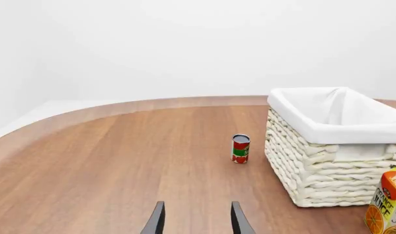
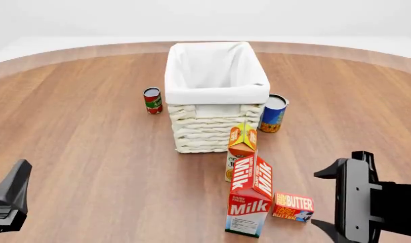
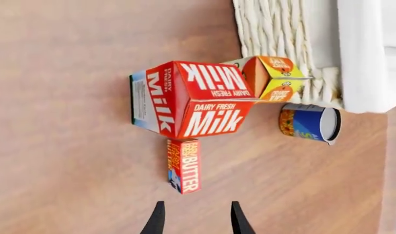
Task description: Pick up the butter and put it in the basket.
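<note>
Beside milk carton [image 2: 249, 200]: butter [image 2: 292, 206], right claw [image 3: 194, 219] agape.

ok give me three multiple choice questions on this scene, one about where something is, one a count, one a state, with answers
1. In the front view, where does the small flat red-orange butter box lie?
A. inside the basket
B. on the table just right of the tall red milk carton
C. left of the red can

2. How many cylindrical cans stand by the large cream wicker basket?
A. one
B. two
C. four

3. What state is the right gripper in?
A. open, holding nothing
B. shut on the butter
C. shut on the milk carton

Answers:
1 B, the butter sits on the wood beside the milk carton's right side.
2 B, a small red tomato can on the basket's left and a blue can on its right.
3 A, the right wrist view shows its fingers apart, short of the butter.
</note>
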Controlling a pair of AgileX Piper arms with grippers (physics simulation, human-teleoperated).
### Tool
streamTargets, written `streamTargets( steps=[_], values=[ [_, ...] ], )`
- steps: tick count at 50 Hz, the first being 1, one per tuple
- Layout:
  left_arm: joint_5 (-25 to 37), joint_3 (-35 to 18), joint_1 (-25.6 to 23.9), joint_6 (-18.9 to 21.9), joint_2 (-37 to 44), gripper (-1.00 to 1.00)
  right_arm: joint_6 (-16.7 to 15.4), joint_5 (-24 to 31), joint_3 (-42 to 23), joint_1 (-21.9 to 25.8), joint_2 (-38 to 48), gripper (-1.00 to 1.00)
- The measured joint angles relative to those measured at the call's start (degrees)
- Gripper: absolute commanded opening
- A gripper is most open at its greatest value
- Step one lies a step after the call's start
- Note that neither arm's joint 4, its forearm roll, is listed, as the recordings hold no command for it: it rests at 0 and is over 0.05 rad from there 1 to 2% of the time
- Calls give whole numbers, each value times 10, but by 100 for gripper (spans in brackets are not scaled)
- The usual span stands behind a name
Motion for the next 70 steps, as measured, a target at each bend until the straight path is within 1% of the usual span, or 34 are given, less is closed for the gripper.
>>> streamTargets(
  steps=[8,11,15,19,25,39,53,70],
  values=[
    [0,0,0,0,0,100,15,-34,7,7,31,100],
    [0,0,0,0,0,100,28,-79,18,15,69,100],
    [0,0,0,0,0,100,40,-122,29,22,108,100],
    [0,0,0,0,0,100,47,-150,37,26,133,100],
    [0,0,0,0,0,100,55,-178,45,29,157,100],
    [0,0,0,0,0,100,68,-225,67,35,192,100],
    [0,0,0,0,0,100,77,-250,79,37,210,100],
    [0,0,0,0,0,100,69,-265,80,5,219,100]
  ],
)
